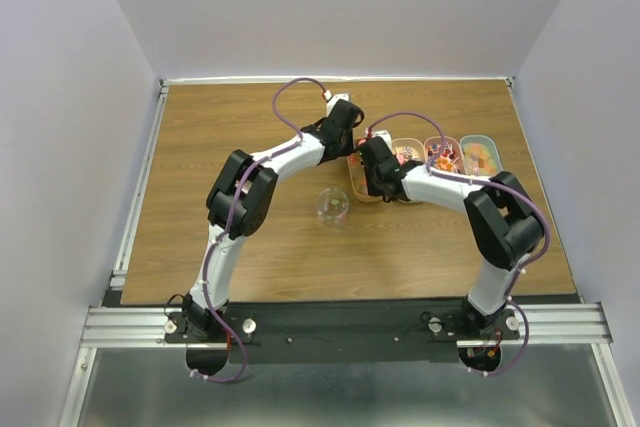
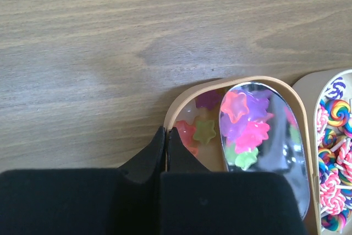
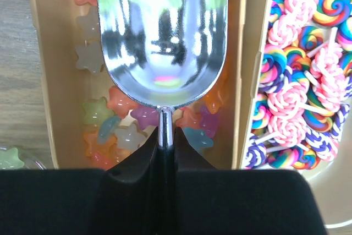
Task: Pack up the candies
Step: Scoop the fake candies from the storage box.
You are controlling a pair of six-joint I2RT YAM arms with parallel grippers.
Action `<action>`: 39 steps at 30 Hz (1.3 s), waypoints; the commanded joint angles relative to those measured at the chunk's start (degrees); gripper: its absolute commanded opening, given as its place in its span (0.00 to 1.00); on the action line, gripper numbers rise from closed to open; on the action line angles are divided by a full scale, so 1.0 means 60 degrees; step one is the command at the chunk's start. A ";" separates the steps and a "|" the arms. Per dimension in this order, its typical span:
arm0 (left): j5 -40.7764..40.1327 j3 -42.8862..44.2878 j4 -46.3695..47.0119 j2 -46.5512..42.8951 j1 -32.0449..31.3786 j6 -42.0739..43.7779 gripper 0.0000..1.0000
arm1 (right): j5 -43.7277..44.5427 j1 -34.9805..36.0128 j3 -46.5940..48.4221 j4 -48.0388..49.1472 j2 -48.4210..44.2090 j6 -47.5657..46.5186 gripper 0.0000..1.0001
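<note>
The right hand (image 3: 165, 136) is clamped on the handle of the metal scoop (image 3: 162, 42), whose bowl lies in the tan tray (image 2: 250, 79) carrying star candies (image 2: 245, 125). The left hand (image 2: 166, 141), fully closed, seems to pinch the tray's rim, probably steadying it for scooping.

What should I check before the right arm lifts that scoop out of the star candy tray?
1. Grip: right pincer shut on the scoop handle: ok.
2. Load: star candies lying in the scoop bowl: ok.
3. Tray hold: left pincer shut at the tan tray rim; actually pinching its wall: cannot tell.
4. Target: clear cup on the table, nothing covering it: ok.
5. Scoop level enough not to spill: cannot tell.
</note>
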 commanded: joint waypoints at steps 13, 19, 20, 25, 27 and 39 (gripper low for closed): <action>-0.0317 0.0597 -0.0300 -0.0406 -0.0023 -0.0352 0.13 | 0.0046 -0.0058 -0.0635 0.0686 -0.1378 -0.0801 0.01; -0.0185 0.0656 -0.0169 -0.0597 -0.0008 -0.0395 0.23 | 0.0031 -0.0058 -0.0796 0.0700 -0.1773 -0.0933 0.01; -0.0170 0.0671 -0.0154 -0.0626 -0.0008 -0.0396 0.27 | 0.0046 -0.0058 -0.0825 0.0686 -0.1847 -0.0948 0.01; -0.0155 0.0729 -0.0110 -0.0743 0.0006 -0.0381 0.35 | 0.0002 -0.0058 -0.0899 0.0685 -0.2038 -0.1036 0.01; -0.0155 0.0729 -0.0139 -0.0787 0.0021 -0.0381 0.36 | -0.0042 -0.0058 -0.0972 0.0685 -0.2155 -0.1065 0.01; 0.0006 -0.0718 0.0446 -0.2747 0.0928 -0.0279 0.39 | -0.1008 -0.0044 -0.1412 0.0160 -0.3970 -0.2016 0.01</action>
